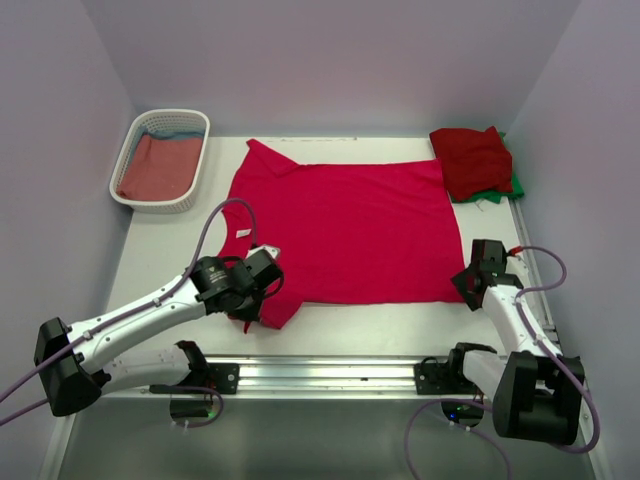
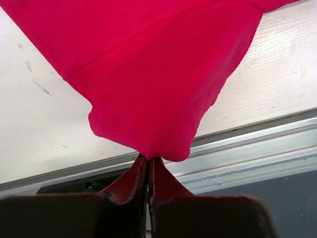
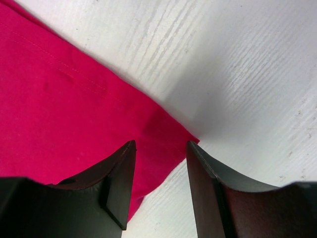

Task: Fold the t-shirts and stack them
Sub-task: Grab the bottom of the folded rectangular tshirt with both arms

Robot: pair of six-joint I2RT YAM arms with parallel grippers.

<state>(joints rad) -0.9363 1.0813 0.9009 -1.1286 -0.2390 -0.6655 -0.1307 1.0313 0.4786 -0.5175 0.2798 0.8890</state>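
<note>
A bright crimson t-shirt [image 1: 345,225] lies spread flat on the white table, neck to the left. My left gripper [image 1: 262,296] is shut on its near-left sleeve tip [image 2: 148,144], holding that corner. My right gripper [image 1: 466,283] is open, its jaws straddling the shirt's near-right hem corner [image 3: 168,139], which lies flat on the table. A folded darker red t-shirt [image 1: 472,160] rests on a green one [image 1: 515,187] at the back right. A dusty-red tee [image 1: 158,165] and a blue one [image 1: 175,132] lie in the basket.
A white slatted basket [image 1: 195,122] stands at the back left. A metal rail [image 1: 330,375] runs along the table's near edge; it also shows in the left wrist view [image 2: 247,148]. Pale walls enclose the table on three sides.
</note>
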